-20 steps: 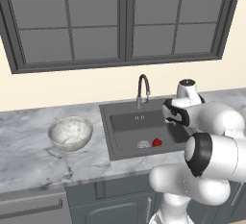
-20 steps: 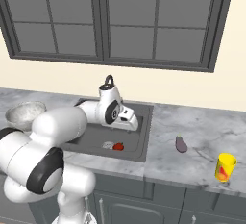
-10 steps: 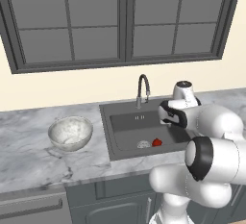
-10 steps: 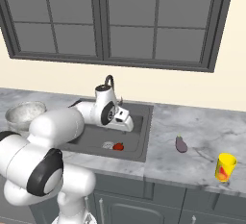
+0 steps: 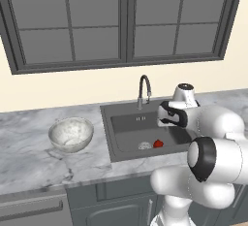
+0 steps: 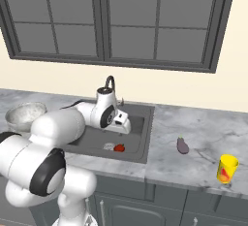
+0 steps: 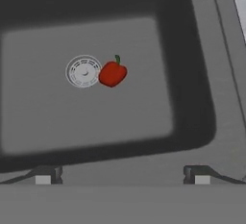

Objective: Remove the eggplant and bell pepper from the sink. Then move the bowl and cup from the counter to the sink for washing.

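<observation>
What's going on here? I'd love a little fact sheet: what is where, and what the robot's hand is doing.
sink: holds pepper, beside drain
eggplant: on counter, right of sink
cup: upright, counter's right end
bowl: on counter, left of sink
gripper: above sink, jaws open, holding nothing

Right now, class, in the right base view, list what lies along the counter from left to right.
bowl → drain → pepper → eggplant → cup
</observation>
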